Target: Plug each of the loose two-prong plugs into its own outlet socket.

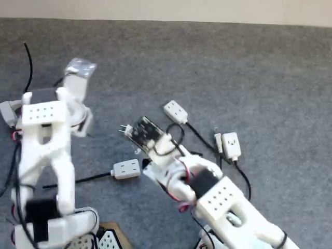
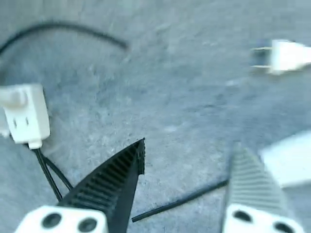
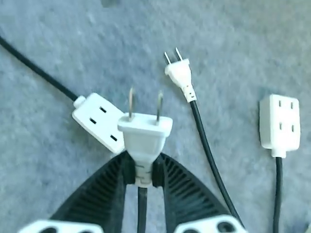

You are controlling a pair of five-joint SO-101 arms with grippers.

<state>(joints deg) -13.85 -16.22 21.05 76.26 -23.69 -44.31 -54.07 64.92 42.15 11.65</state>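
My right gripper (image 3: 144, 171) is shut on the body of a white two-prong plug (image 3: 145, 132), whose prongs point away from it above the carpet. Just beyond the plug lies a white outlet socket (image 3: 99, 121). A loose plug (image 3: 180, 74) on a black cord lies farther off, with a second socket (image 3: 279, 121) beside it. From the high view, the right gripper (image 1: 141, 133) sits mid-table between two sockets (image 1: 176, 111) (image 1: 127, 169), and a third socket (image 1: 231, 145) lies to the right. My left gripper (image 2: 189, 162) hangs open over bare carpet, between a socket (image 2: 26, 114) and a plug (image 2: 284, 56).
Grey carpet (image 1: 233, 67) covers the table. Black cords (image 1: 199, 137) trail from the sockets toward the arms' bases. The left arm (image 1: 46, 135) stands upright at the left edge. A white blurred shape (image 2: 291, 160) lies close to one left finger.
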